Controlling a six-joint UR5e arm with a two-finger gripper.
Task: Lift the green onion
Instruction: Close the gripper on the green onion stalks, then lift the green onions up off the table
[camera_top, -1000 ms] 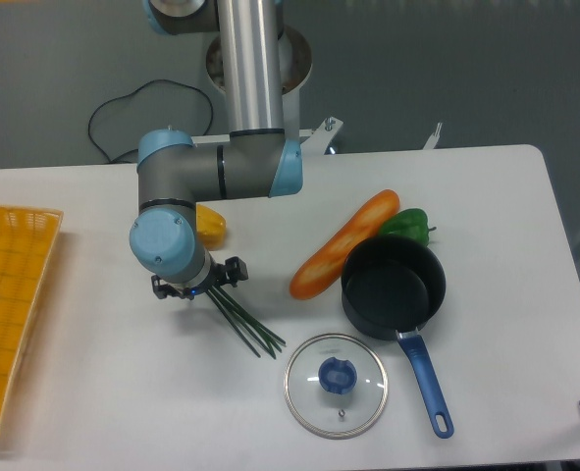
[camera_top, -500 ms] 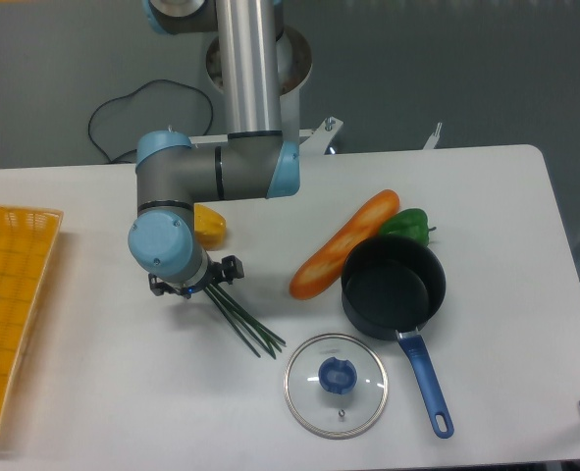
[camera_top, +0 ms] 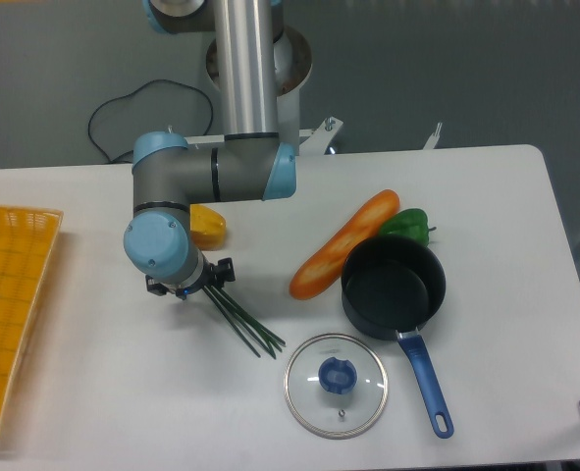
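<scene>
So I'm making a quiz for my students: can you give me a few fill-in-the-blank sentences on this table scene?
1. The glass lid has a ____ knob.
2. The pot with the blue handle has ____ inside it.
3. The green onion has one end under the ____.
4. The green bell pepper lies between the pot and the ____.

Missing words: blue; nothing; tool; bread loaf

Bright, even light from overhead across the white table (camera_top: 486, 206), nothing blown out. Soft, short shadows sit under the arm and beside the black pan (camera_top: 393, 287). A faint sheen shows on the glass lid (camera_top: 336, 385). Focus is a touch soft throughout, grainy against the grey backdrop at top.
</scene>
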